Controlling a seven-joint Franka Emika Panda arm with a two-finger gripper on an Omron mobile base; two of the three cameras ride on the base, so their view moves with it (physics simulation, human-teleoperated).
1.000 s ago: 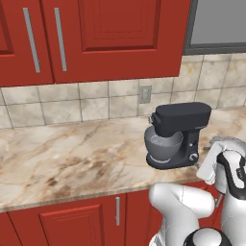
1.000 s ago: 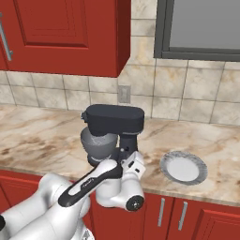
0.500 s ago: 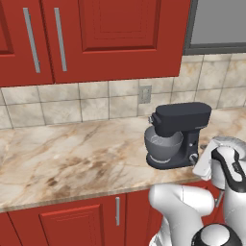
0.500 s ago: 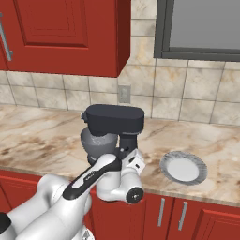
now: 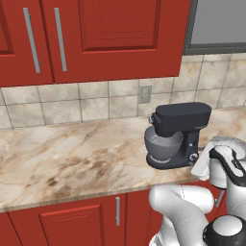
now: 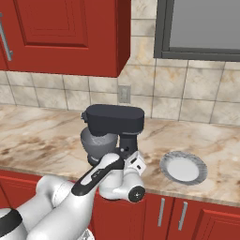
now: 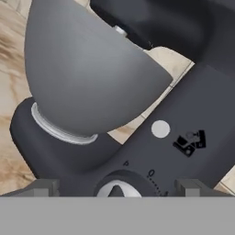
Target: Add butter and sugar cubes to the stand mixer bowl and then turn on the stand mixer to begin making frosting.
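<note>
1. The counter (image 5: 72, 158) runs wide and bare to the left of the stand mixer (image 5: 180, 134); in the right base view a flat grey plate (image 6: 183, 168) lies to the mixer's right, near the counter's front edge.
2. The arm (image 6: 93, 180) reaches up from below the counter edge, its wrist bent toward the mixer's column on the near right side.
3. The stand mixer bowl (image 7: 87, 73) sits on the mixer's base under the head, seated on a pale ring.
4. The gripper (image 7: 118, 187) hovers just in front of the small round knob (image 7: 118, 189), fingers spread wide to either side of it, gripping nothing; contact cannot be told.
</note>
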